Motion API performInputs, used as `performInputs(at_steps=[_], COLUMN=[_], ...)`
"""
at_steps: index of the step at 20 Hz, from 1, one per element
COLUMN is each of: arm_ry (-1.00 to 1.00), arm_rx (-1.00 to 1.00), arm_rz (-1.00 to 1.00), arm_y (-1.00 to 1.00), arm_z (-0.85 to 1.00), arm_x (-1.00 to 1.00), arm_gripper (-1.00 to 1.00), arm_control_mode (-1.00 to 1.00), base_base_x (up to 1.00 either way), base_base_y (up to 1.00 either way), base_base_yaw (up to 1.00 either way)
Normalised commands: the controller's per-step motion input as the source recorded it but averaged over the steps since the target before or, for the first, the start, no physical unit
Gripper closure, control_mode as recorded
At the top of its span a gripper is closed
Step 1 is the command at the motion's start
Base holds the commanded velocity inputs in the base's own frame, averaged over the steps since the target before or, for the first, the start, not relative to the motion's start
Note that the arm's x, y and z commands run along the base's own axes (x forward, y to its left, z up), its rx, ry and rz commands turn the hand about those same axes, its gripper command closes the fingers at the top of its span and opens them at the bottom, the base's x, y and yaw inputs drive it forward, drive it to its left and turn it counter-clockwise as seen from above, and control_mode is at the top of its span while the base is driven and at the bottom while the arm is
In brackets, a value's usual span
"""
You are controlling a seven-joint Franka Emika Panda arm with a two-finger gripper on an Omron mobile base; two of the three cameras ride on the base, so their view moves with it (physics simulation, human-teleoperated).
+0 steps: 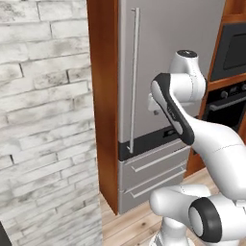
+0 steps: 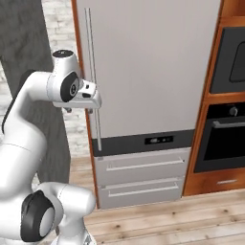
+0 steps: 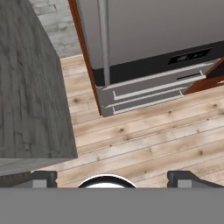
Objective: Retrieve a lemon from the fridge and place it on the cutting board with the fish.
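Fridge fills the upper centre, door closed above plank floor; black ovens at right, brick wall left. Gripper, fingers wide apart, hangs beside the bar handle.

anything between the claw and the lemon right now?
Yes: the fridge door is shut, so whatever is inside is hidden behind it. The claw is open, beside the long vertical handle, not gripping it. The door has to come open first.
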Motion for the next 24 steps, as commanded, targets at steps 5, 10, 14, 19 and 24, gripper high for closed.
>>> performInputs(at_steps=[5, 10, 14, 19, 24], arm_ry=[0.00, 0.00, -0.11, -0.14, -0.03], arm_rx=[0.00, 0.00, 0.02, 0.02, 0.00], arm_rz=[0.00, 0.00, 0.15, 0.16, -0.02], arm_y=[0.00, 0.00, 0.00, 0.01, 0.36], arm_z=[0.00, -0.03, -0.15, -0.19, -0.03], arm_x=[0.00, 0.09, 0.43, 0.63, 0.75], arm_gripper=[-1.00, -1.00, -1.00, -1.00, -1.00], arm_control_mode=[1.00, -1.00, -1.00, -1.00, -1.00], base_base_x=[0.00, 0.04, 0.00, 0.00, 0.00], base_base_y=[0.24, 0.00, 0.00, 0.00, 0.00], base_base_yaw=[-0.04, 0.00, 0.00, 0.00, 0.00])
